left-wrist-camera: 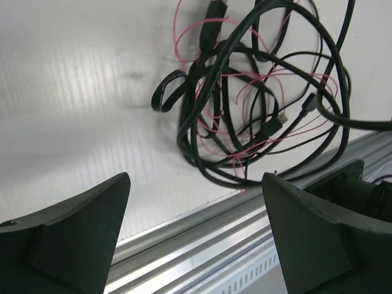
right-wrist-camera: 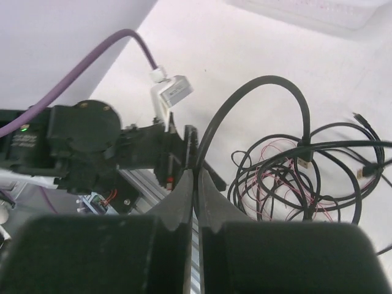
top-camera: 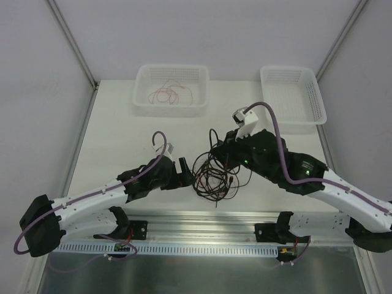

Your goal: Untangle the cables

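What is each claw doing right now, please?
Left claw: open, holding nothing.
Right claw: shut on a black cable.

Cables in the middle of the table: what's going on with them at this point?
Two robot arms are working on a knot of black and red-pink cables lying mid-table. The right gripper is shut on one thick black cable, which arches up from the pile. The left gripper is open at the pile's left side, holding nothing. One red-pink cable already lies in the far left basket; the rest are tangled together.
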Controlling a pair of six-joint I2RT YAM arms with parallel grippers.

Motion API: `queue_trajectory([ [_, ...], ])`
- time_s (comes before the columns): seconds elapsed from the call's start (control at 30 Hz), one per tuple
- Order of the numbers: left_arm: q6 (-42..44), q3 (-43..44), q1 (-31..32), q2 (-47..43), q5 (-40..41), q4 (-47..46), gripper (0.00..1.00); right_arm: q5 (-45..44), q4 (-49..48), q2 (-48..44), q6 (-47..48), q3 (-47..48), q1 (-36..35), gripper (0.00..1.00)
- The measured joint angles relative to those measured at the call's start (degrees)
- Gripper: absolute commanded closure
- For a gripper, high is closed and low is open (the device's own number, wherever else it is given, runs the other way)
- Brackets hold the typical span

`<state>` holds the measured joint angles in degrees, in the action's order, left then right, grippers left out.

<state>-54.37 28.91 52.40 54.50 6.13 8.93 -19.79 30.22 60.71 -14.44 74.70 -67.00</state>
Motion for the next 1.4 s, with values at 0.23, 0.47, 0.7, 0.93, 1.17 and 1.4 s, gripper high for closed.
queue_trajectory([
  [0.23,0.22,8.92,0.00,14.78,1.18,-3.72,0.19,2.86,1.86,-6.43,3.65,0.28,0.00,0.99],
  [0.47,1.05,15.50,0.00,29.70,1.51,-6.67,0.52,3.93,4.44,-9.62,5.60,1.64,-0.02,0.99],
  [0.7,1.53,15.15,-1.03,33.62,2.89,-8.24,0.98,-2.91,9.62,-16.04,7.87,2.91,-0.02,0.99],
  [0.93,6.56,11.21,-8.09,20.90,6.14,-1.66,1.00,-19.56,16.20,-20.20,9.99,6.45,-0.02,0.99],
  [1.17,20.04,20.50,-9.29,5.95,5.77,7.41,1.00,-29.24,18.08,-22.25,8.26,0.55,0.00,0.99],
  [1.4,26.12,22.36,-9.27,2.32,-5.68,8.11,1.00,-26.60,15.17,-19.19,0.26,-16.33,0.85,0.99],
])
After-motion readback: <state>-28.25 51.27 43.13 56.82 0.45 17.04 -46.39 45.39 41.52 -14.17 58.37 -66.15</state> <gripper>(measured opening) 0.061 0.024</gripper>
